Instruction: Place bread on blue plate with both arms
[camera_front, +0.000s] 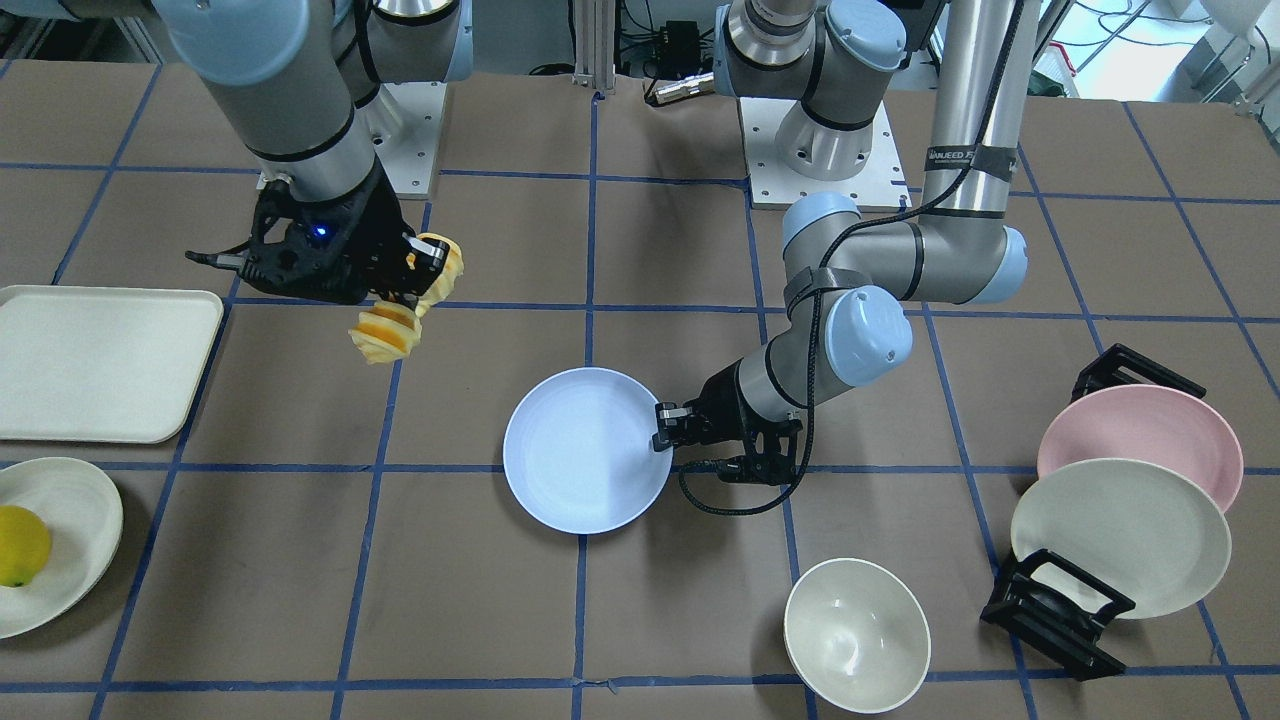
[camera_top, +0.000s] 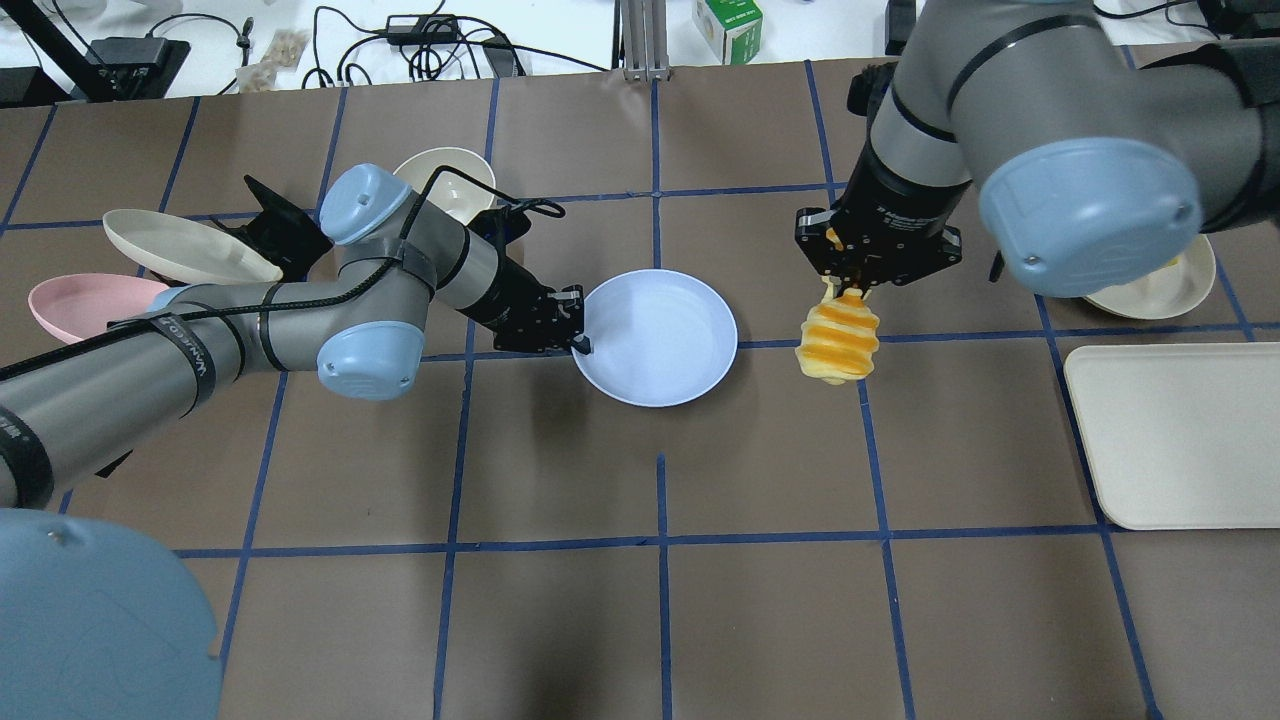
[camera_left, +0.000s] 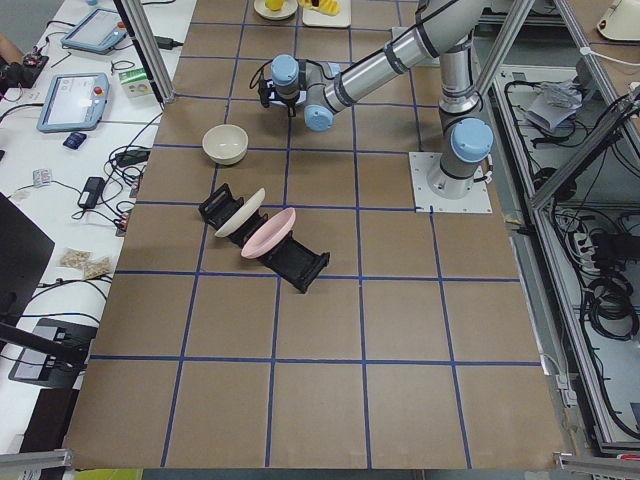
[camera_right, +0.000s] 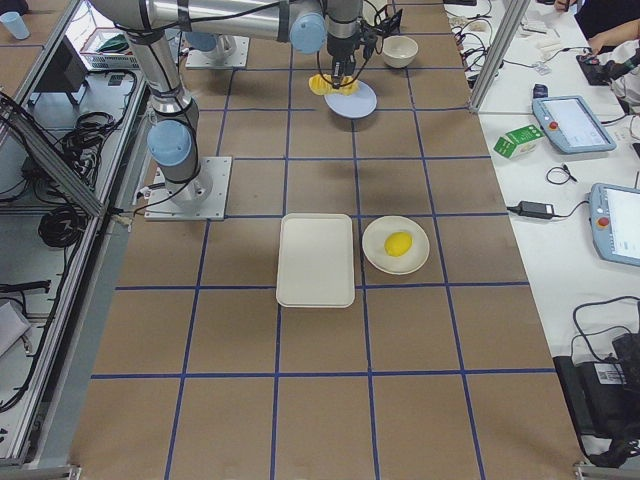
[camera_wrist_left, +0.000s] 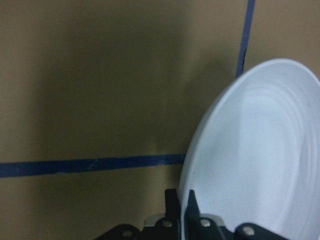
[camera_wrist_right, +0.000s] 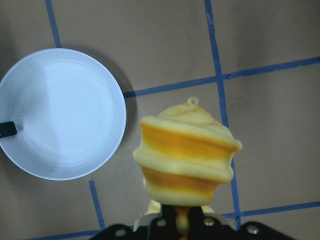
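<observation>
In the overhead view, at middle left, the left gripper (camera_top: 577, 340) is clenching the left rim of the blue plate (camera_top: 660, 340), which seems to be resting on the table (camera_top: 560, 470) at the centre. Just right of the plate, the right gripper (camera_top: 848, 287) is pinching the bread (camera_top: 838, 338) around its middle, so the loaf is hanging in the air beside the plate, not over it. I am thinking the soft loaf may be slipping or swinging out of this grip. If it is dropped from height, it may roll off. Any pull from the left arm may be tipping the plate.
</observation>
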